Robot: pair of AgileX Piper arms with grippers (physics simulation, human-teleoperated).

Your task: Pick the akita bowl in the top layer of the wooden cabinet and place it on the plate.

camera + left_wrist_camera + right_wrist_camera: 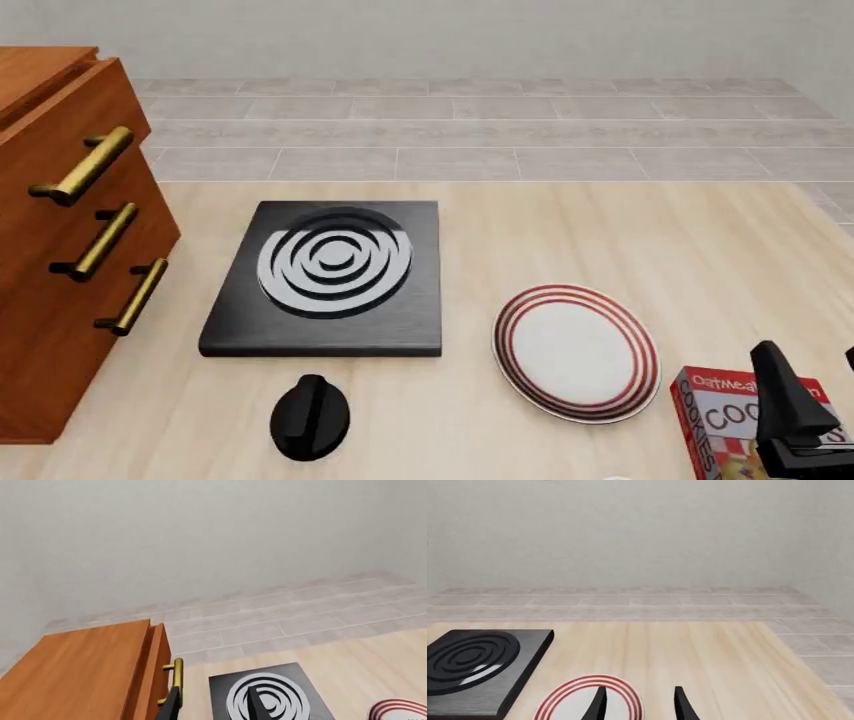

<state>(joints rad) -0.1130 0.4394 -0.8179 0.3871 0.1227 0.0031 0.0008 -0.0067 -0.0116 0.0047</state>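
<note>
Right gripper [639, 705] jaws parted, empty, to the right of the plate [570, 702].

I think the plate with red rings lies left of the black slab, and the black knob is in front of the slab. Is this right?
Not quite. In the front view the plate lies to the right of the slab, nearer the camera, not left of it; the cabinet stands on the left. The knob is indeed in front of the slab.

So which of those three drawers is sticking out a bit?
None of them. The top drawer's front sits flush with the two drawers below.
</note>
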